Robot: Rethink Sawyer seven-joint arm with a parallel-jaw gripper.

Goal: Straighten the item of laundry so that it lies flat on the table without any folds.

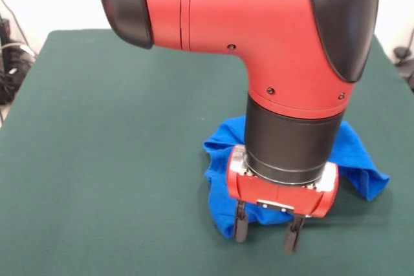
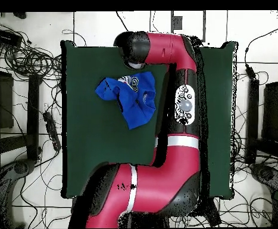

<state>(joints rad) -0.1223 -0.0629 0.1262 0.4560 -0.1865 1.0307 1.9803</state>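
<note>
The item of laundry (image 1: pixel 359 153) is a bright blue shirt lying bunched and creased on the dark green table (image 1: pixel 110 159). In the front view the arm's wrist covers its middle, and blue cloth shows on both sides. My gripper (image 1: pixel 266 232) stands open at the shirt's near edge, both fingers in the air above the table, clear of the blue cloth. From overhead the shirt (image 2: pixel 129 98) is crumpled with a bit of white print showing, and the arm's end (image 2: pixel 132 50) hides the gripper.
The red arm (image 2: pixel 180 113) lies across the table (image 2: pixel 93 155) beside the shirt in the overhead view. Cables and dark equipment (image 2: pixel 22 53) crowd the floor around the table's edges.
</note>
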